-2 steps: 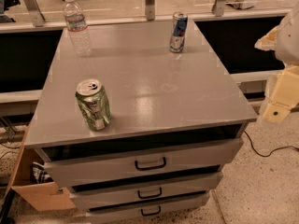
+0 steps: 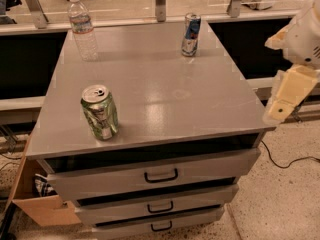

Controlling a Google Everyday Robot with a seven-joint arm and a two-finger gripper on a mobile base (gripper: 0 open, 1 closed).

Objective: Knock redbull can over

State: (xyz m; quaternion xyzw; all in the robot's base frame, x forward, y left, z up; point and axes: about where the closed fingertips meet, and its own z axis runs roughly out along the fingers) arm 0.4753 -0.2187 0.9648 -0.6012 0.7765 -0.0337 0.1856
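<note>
The redbull can [image 2: 191,34] stands upright near the far edge of the grey cabinet top [image 2: 165,94], right of centre. It is slim, blue and silver. My gripper [image 2: 289,95], cream-coloured under a white arm housing, hangs off the right side of the cabinet, near its front right corner. It is well short of the can and to the right of it, touching nothing.
A green soda can [image 2: 100,112] stands upright at the front left of the top. A clear water bottle [image 2: 83,28] stands at the far left. Drawers [image 2: 160,176] face me below. A cardboard box [image 2: 37,204] sits on the floor at left, a cable [image 2: 285,164] at right.
My gripper has shifted slightly left and up beside the cabinet's right edge. The cans and the bottle have not moved.
</note>
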